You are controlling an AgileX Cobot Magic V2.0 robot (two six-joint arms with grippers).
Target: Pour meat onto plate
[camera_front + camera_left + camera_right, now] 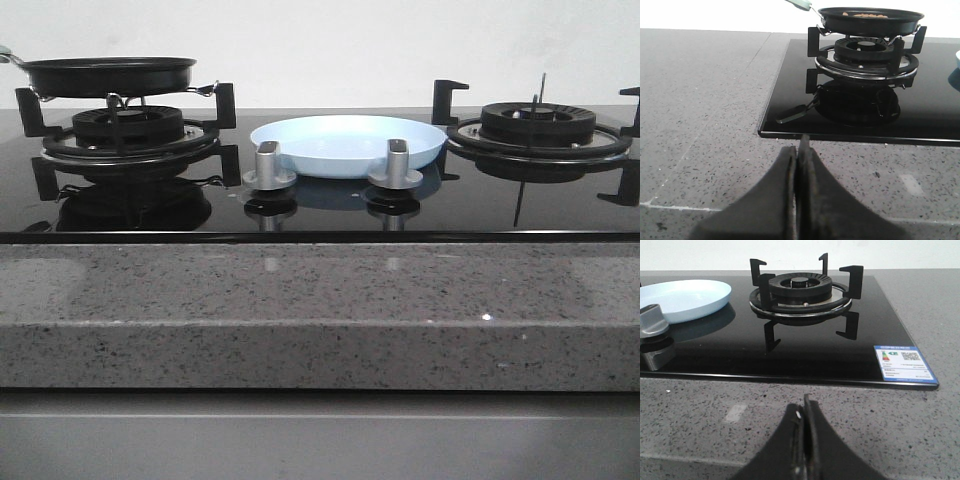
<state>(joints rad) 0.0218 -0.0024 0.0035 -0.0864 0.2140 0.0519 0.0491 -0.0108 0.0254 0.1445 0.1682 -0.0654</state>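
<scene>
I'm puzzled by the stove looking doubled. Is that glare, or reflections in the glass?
Reflections: in the front view the glossy black hob mirrors the knobs and plate; in the left wrist view it mirrors the burner under the pan; in the right wrist view, the grate prongs.

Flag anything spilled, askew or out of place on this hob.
Nothing stands out. The frying pan sits level on the left burner with the meat inside, and the plate lies flat and bare between the burners. No spills show.

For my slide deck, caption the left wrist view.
Shut left tool faces black pan of meat on the burner.
</scene>
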